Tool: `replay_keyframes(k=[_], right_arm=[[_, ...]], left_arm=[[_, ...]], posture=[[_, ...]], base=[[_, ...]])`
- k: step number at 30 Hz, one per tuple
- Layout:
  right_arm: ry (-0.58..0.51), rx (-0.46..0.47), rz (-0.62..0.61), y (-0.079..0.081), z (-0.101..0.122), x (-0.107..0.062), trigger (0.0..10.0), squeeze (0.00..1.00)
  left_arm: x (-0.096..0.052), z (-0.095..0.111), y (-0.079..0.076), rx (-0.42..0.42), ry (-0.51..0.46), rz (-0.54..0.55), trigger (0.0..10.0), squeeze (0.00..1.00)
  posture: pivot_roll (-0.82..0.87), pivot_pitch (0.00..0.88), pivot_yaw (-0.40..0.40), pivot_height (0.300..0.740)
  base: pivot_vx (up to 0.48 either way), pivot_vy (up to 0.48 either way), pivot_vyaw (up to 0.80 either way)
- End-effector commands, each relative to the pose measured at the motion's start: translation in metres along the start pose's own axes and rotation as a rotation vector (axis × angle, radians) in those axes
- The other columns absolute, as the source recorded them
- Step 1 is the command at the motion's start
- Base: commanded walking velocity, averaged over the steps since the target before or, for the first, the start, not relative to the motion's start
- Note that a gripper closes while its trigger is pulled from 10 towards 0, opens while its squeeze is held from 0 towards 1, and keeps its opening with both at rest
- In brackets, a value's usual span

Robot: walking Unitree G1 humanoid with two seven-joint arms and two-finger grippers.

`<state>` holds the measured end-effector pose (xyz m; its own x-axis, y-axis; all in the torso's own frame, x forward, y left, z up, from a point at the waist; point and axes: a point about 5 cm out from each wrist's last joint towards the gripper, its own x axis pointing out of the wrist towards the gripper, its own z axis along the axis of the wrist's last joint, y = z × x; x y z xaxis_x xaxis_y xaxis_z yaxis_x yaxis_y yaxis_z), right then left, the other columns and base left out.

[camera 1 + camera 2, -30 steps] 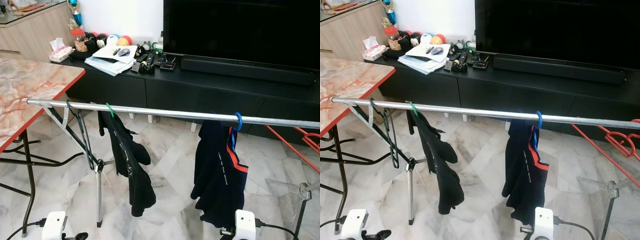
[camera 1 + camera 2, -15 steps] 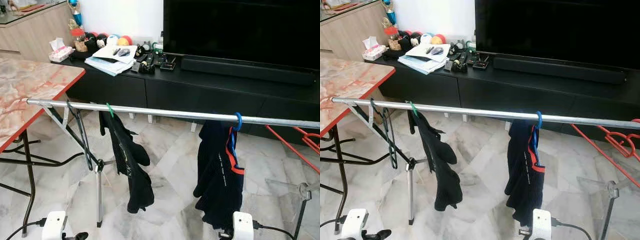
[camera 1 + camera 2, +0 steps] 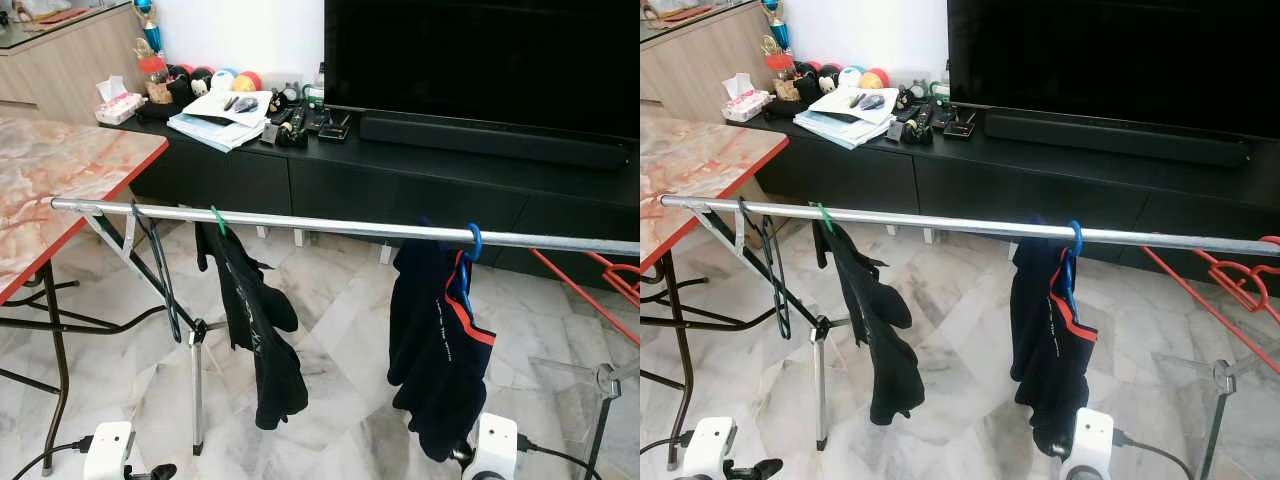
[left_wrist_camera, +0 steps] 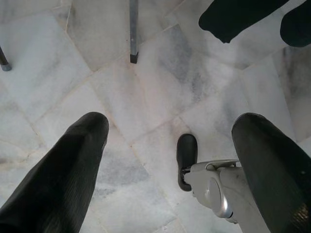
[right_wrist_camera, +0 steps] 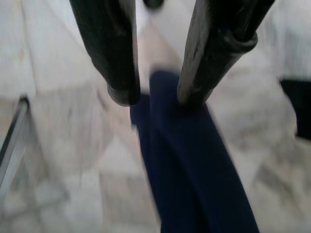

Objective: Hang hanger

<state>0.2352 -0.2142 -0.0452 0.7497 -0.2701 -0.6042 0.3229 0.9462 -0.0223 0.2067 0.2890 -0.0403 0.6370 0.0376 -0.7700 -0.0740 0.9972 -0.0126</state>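
Left gripper: low at near left, fingers spread wide over bare marble floor, gripping nothing.
Right gripper: near right, fingers narrowly parted at the navy garment's lower end.
Blue hanger: hooked on the rail, right of middle, carrying the navy garment.
Green hanger: left on the rail, with a black garment.
Open room: bare rail between the two garments.
Far edge: black TV cabinet.

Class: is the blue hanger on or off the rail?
On: the blue hanger hooks over the rail, navy garment hanging below.
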Motion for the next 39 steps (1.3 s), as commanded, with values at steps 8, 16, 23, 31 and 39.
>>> replay_keyframes(k=[8, 16, 23, 31, 39], right_arm=[[-0.347, 0.106, -0.002, 0.006, 0.046, -0.007, 10.0, 0.00], [-0.505, 0.107, 0.070, 0.009, 0.062, -0.027, 10.0, 0.00], [-0.496, 0.112, 0.101, 0.017, 0.064, -0.029, 10.0, 0.00], [-0.327, 0.045, 0.045, 0.012, 0.029, -0.030, 10.0, 0.00], [-0.134, 0.008, -0.159, -0.015, -0.007, -0.036, 10.0, 0.00]], left_arm=[[-0.001, -0.005, 0.001, -0.014, 0.016, 0.010, 10.0, 0.00], [0.000, -0.005, 0.000, -0.038, -0.005, 0.024, 10.0, 0.00], [0.000, -0.006, 0.000, -0.032, 0.002, 0.017, 10.0, 0.00], [-0.001, -0.007, 0.000, -0.024, 0.008, 0.011, 10.0, 0.00], [-0.001, -0.008, 0.000, -0.018, 0.015, 0.008, 10.0, 0.00]], posture=[[0.04, 0.073, 0.026, 0.740], [0.03, 0.065, 0.013, 0.740], [0.03, 0.056, 0.011, 0.740], [0.03, 0.045, 0.010, 0.740], [0.02, 0.039, 0.015, 0.740]], base=[[0.000, 0.000, 0.00], [0.000, 0.000, 0.00], [0.000, 0.000, 0.00], [0.000, 0.000, 0.00], [0.000, 0.000, 0.00]])
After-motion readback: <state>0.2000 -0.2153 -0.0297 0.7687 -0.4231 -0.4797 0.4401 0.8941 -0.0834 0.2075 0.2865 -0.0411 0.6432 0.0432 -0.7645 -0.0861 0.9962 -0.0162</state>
